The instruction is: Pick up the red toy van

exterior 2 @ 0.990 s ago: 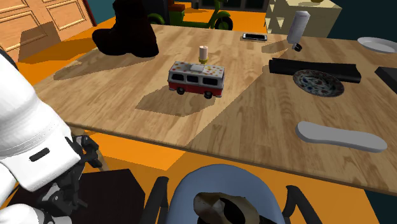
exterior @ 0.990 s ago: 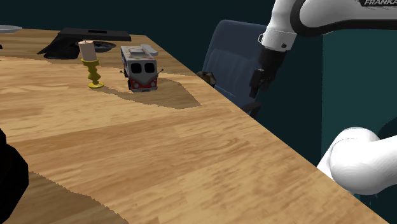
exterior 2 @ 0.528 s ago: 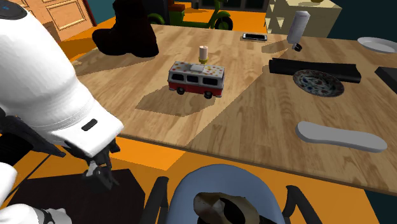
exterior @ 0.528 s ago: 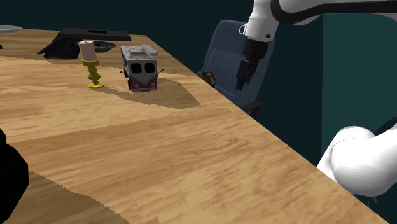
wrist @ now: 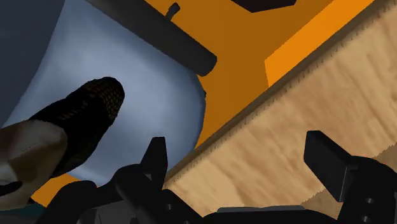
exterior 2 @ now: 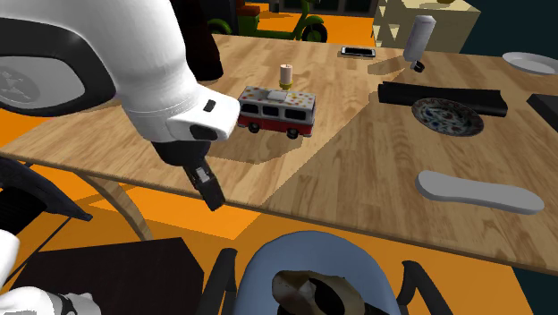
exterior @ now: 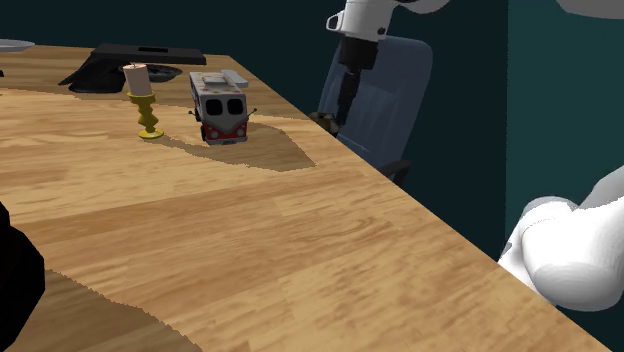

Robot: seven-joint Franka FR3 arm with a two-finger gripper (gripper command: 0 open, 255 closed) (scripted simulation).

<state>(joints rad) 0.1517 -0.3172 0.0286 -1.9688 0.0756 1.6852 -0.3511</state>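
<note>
- The van (exterior: pixel 220 107) stands on its wheels on the table (exterior: pixel 250 240), just beside a candle (exterior: pixel 145 100) and untouched.
- The gripper (exterior: pixel 343 115) hangs past the table's edge, over a chair (exterior: pixel 390 105), well apart from the van.
- In the wrist view its fingers (wrist: pixel 331 162) stand apart with nothing between them.
- The step in hand looks like the approach, with no grasp begun.
- Next, the gripper likely needs to cross over the table, line its fingers across the van's sides, then descend.
</note>
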